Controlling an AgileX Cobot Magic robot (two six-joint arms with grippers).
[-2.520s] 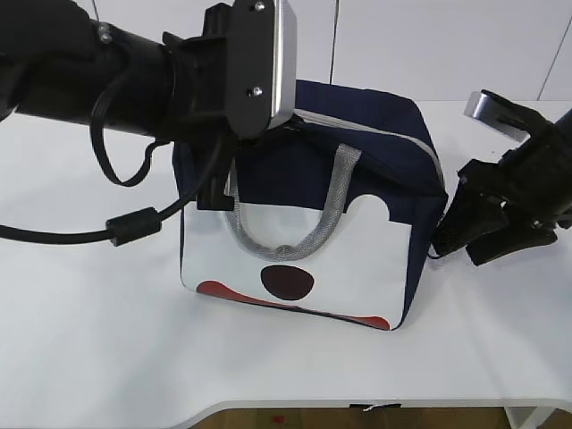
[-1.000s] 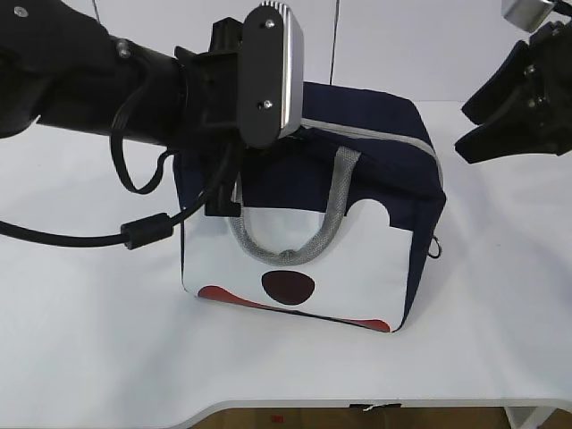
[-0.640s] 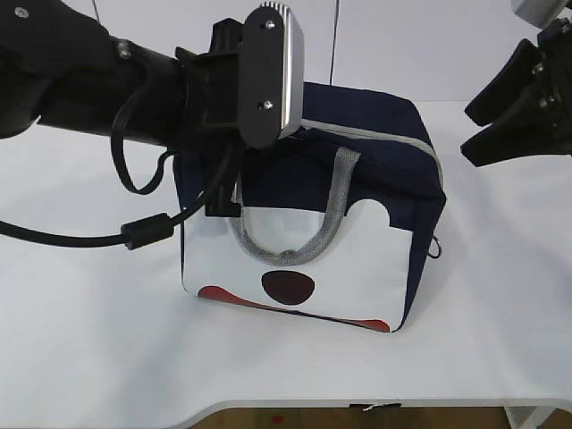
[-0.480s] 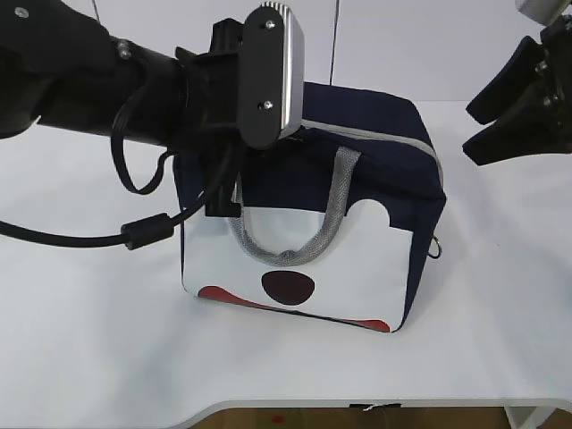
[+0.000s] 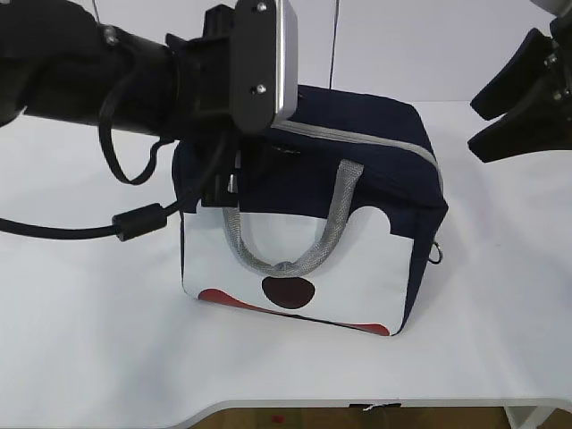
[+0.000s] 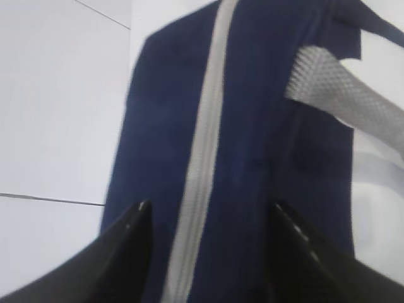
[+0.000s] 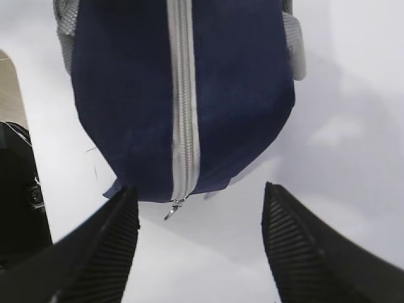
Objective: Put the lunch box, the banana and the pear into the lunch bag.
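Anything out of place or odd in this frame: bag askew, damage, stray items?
Nothing looks damaged or spilled. The lunch bag stands upright on the table, its grey zipper closed along the top. The one oddity: no lunch box, banana or pear shows in any view.

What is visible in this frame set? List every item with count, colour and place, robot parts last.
navy fabric lunch bag: one, navy with one white side bearing red and dark-brown ovals, middle of the table, zipped shut.
grey zipper: one, along the bag's top.
ring pull: one, metal, at the zipper's end.
grey webbing handle: one clearly seen, hanging over the white side.
white table: one, under everything.
left gripper: one, black, open above the zipper.
right gripper: one, black, open, raised off the bag's end.
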